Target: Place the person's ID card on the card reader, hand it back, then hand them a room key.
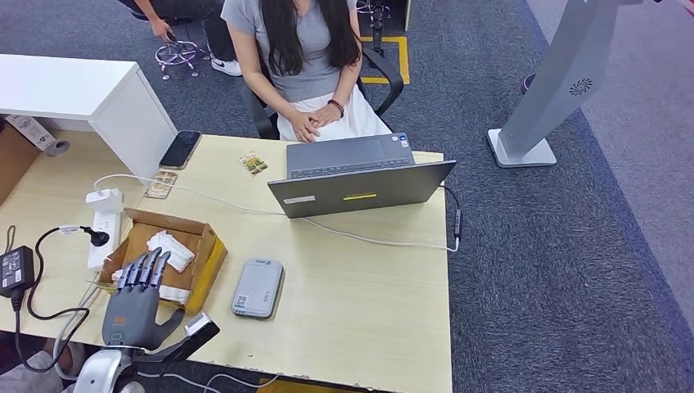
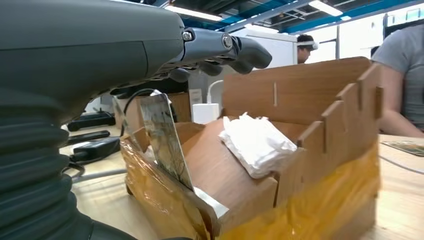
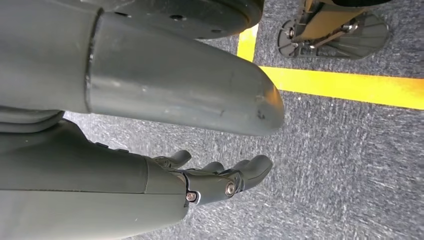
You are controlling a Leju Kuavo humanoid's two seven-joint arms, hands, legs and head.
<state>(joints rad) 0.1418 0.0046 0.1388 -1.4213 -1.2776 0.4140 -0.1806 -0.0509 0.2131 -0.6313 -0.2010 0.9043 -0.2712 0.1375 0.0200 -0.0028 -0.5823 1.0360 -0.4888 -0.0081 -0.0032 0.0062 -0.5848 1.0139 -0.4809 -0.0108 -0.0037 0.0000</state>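
Head view: my left hand (image 1: pixel 135 303) hovers with fingers spread and empty over the near edge of the wooden box (image 1: pixel 206 255), the card reader (image 1: pixel 258 287) just beside it on the tabletop (image 1: pixel 360 303); a low reach could snag the box wall. Left wrist view: a card (image 2: pixel 165 137) stands tilted in the box's front slot, and a skewed pinch could push it deeper. Right wrist view: my right hand (image 3: pixel 210 180) hangs over the floor, fingers loosely apart and holding nothing.
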